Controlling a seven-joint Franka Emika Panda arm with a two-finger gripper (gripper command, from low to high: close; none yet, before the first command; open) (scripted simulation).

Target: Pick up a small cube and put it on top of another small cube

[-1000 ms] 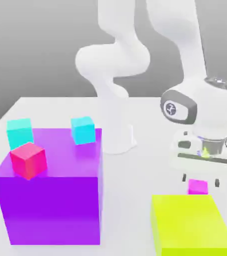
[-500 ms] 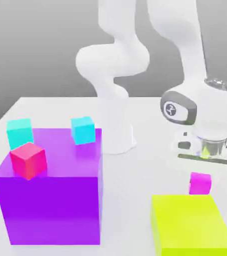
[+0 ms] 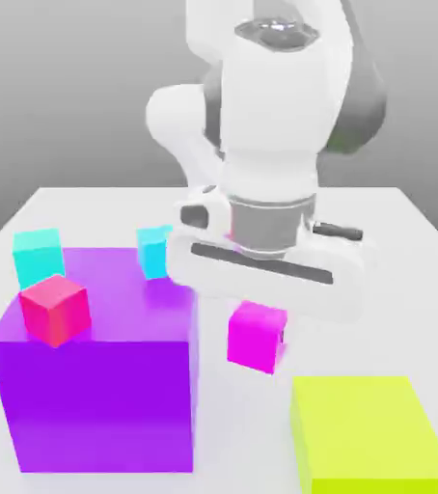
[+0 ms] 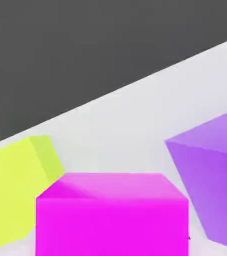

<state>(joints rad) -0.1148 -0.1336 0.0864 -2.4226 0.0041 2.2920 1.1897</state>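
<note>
On the tabletop (image 3: 411, 318), at the exterior view's left: the left block (image 3: 102, 400). On top of that block, toward its near left corner: the near cube (image 3: 56, 311). Behind it, along the left side: the far left cube (image 3: 39, 259). Across from that one, near the far right corner: the far right cube (image 3: 152, 253). Well apart from the left block, near and at the exterior view's right: the right block (image 3: 368, 425). In the end effector (image 3: 258, 335), above the tabletop: the small cube (image 3: 254, 340), in the exterior view between the two blocks, farther back than the right block's near side. Behind all of these: the robot arm (image 3: 179, 116).
</note>
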